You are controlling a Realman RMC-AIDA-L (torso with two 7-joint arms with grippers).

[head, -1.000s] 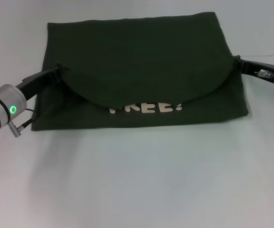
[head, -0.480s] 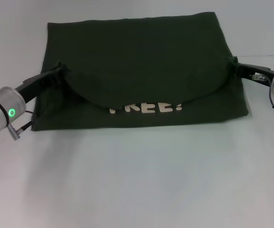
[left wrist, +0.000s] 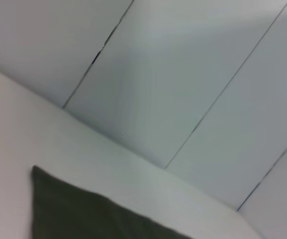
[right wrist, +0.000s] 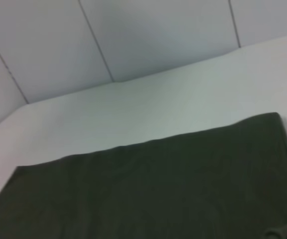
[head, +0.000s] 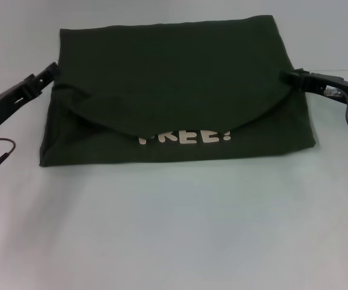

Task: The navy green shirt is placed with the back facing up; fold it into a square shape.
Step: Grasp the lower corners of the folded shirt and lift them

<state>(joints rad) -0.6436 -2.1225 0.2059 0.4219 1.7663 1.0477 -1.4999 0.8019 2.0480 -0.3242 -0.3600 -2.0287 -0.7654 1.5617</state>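
Head view has the navy green shirt (head: 180, 84) lying flat on the white table (head: 174, 229), a curved flap folded over the top of the cream "FREE!" letters (head: 185, 138), with the left gripper (head: 52, 70) at its left edge and the right gripper (head: 287, 77) at its right edge, and honestly can't tell if either one is pinching cloth or not.

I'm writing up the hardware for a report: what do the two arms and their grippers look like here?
The left gripper has slim black fingers on a black body, with a thin dark cable ending in a metal plug below it. The right gripper is also slim and black, with small pale fittings, and joins a rounded silver wrist with a glowing teal light.
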